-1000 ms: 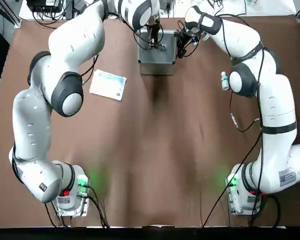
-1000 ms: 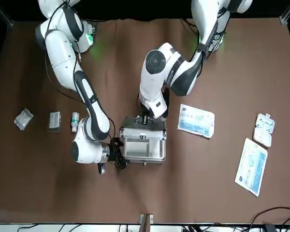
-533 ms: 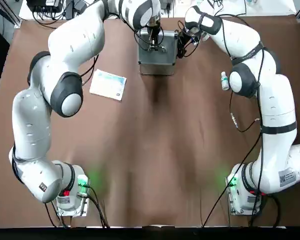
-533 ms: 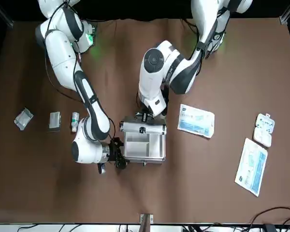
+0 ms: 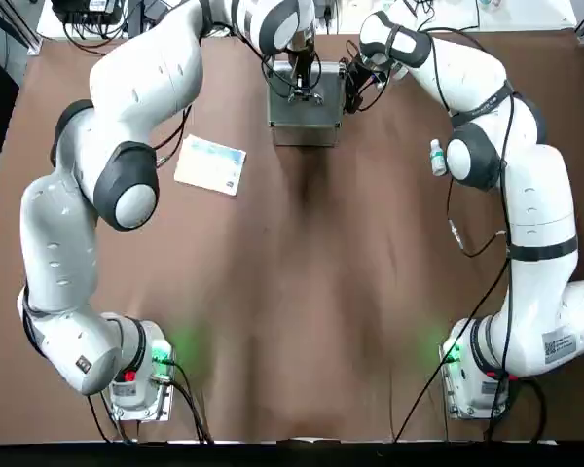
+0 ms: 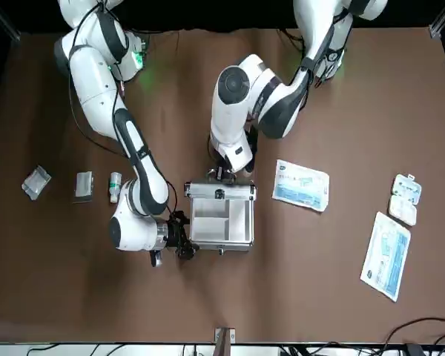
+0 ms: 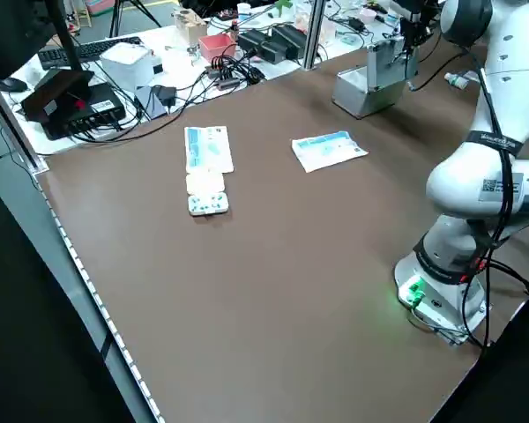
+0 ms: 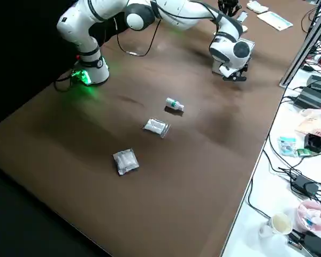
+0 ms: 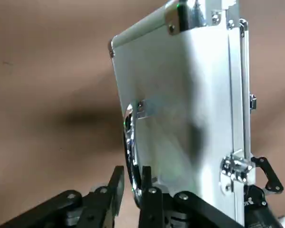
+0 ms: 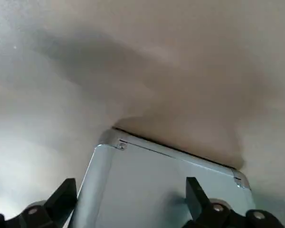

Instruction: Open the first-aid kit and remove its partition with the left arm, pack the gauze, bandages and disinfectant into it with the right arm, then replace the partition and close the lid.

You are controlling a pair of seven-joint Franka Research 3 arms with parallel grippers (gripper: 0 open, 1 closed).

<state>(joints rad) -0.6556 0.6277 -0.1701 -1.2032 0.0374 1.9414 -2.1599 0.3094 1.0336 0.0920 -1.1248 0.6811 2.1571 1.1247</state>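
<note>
The silver first-aid kit (image 6: 221,239) stands at the far middle of the table. Its lid (image 6: 219,193) is swung up, nearly upright. My left gripper (image 6: 222,174) is shut on the lid's chrome handle (image 9: 128,142), which sits between its fingertips (image 9: 151,194). The cream-white partition (image 6: 222,220) shows inside the case. My right gripper (image 6: 179,239) is open, against the case's side panel (image 10: 156,190). The disinfectant (image 6: 115,185) lies on its side near two clear packets of gauze and bandages (image 6: 84,185) on the robot's right.
A white-blue printed packet (image 6: 301,185) lies beside the kit on the robot's left. Farther left are a long packet (image 6: 386,256) and a small white blister pack (image 6: 405,199). Cables and boxes (image 7: 115,70) crowd the bench beyond the table's edge.
The left gripper has lifted the lid a little further, to nearly upright, so the partition inside now shows. The right gripper has stayed at the case's side.
</note>
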